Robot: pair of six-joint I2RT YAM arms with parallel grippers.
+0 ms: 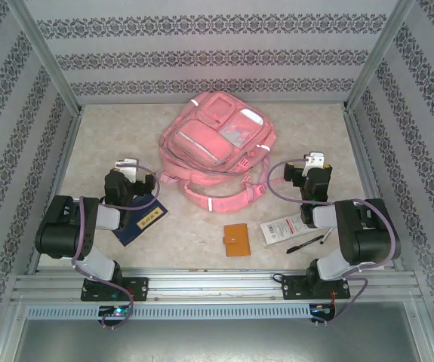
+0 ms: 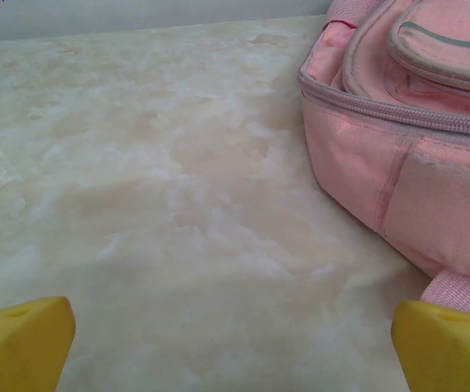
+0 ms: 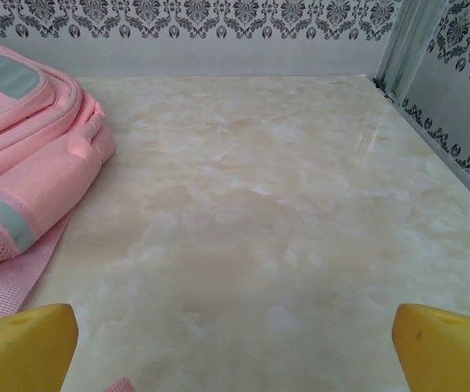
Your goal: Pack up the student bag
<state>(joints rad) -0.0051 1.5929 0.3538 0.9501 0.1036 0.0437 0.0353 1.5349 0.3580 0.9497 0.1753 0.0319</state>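
Note:
The student bag [image 1: 215, 139] lies flat at the back middle of the table, pink, with zip pockets and white strips, its straps trailing toward me. My left gripper [image 1: 130, 167] hovers left of it, open and empty; in the left wrist view its yellow fingertips [image 2: 22, 339] frame bare table, with the bag's side [image 2: 414, 163] at right. My right gripper [image 1: 315, 164] stands right of the bag, open and empty. In the right wrist view its yellow fingertips [image 3: 447, 343] are wide apart and the bag [image 3: 30, 155] lies at left.
A dark blue booklet [image 1: 141, 219] lies under the left arm. An orange wallet [image 1: 236, 240] sits front middle. A white packet [image 1: 283, 230] and a black pen [image 1: 305, 243] lie by the right arm. Patterned walls enclose the marble table [image 1: 330, 128].

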